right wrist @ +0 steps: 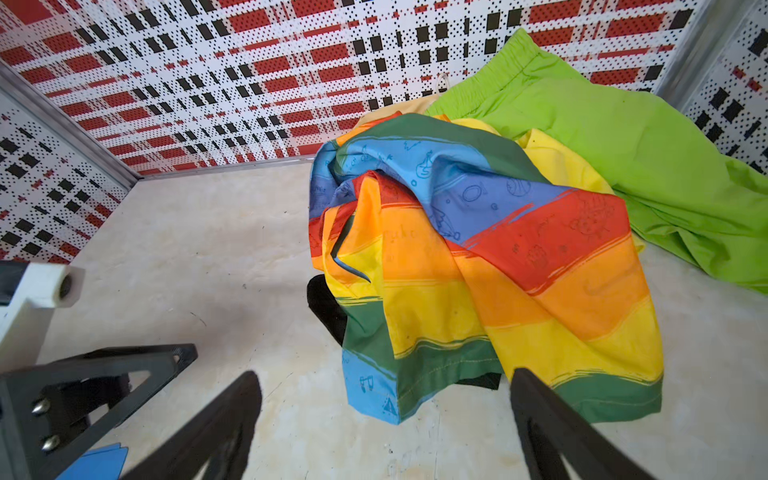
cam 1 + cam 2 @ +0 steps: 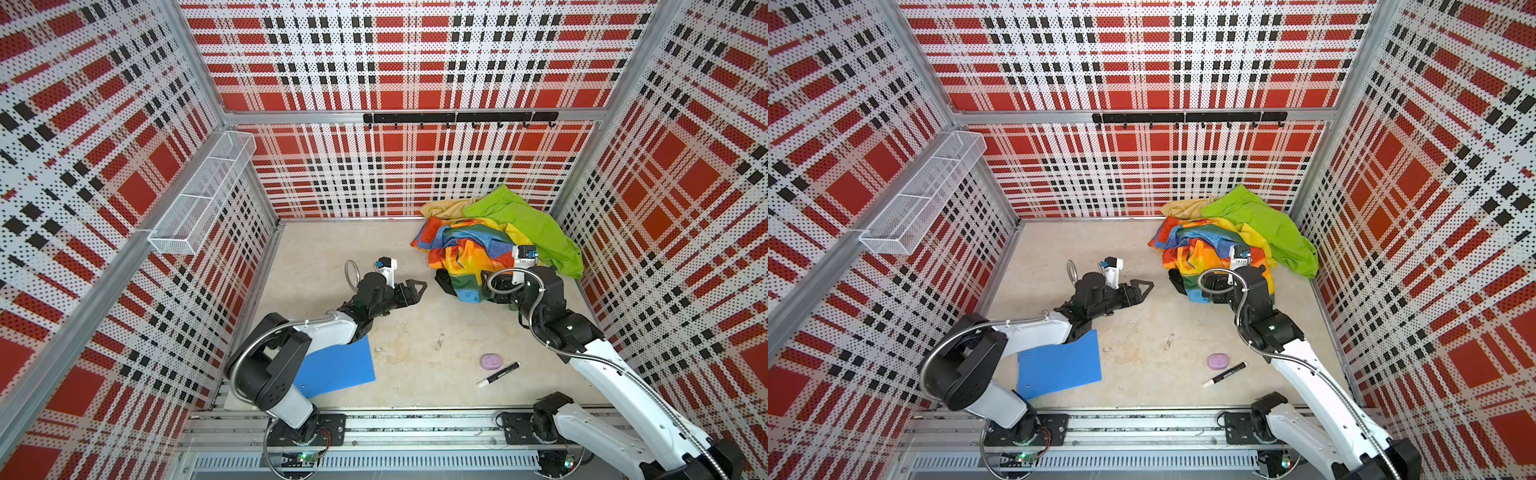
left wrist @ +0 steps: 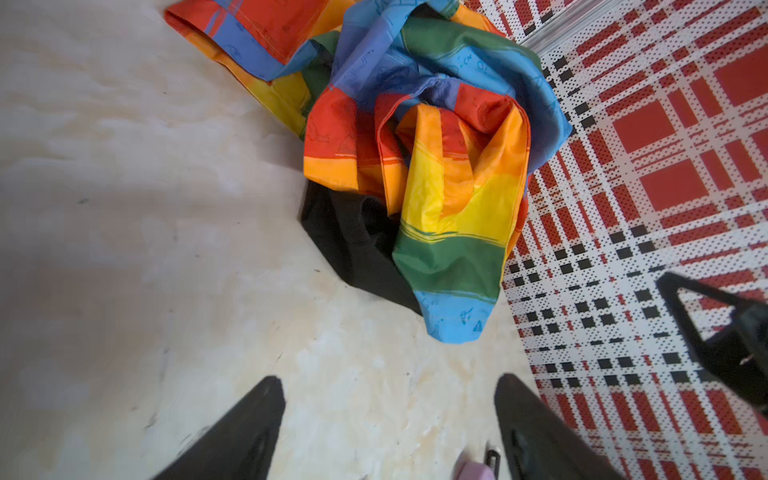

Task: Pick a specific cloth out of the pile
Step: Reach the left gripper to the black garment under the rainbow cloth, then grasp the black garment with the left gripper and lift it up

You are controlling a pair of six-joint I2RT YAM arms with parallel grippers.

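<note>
Two wide-apart empty tools, left tool (image 3: 386, 378), right tool (image 1: 384, 372), black cloth (image 3: 353, 245) plainest in wrist views

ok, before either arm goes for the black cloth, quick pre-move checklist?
1. Black cloth exposed: ok, a corner shows at the edge of the pile nearest the arms.
2. Black cloth free of cover: not ok, rainbow cloth drapes over most of it.
3. Left gripper open and empty: ok.
4. Right gripper open and empty: ok.
5. Table between left gripper and black cloth bare: ok.
6. Extent of black cloth under the pile: cannot tell.
</note>
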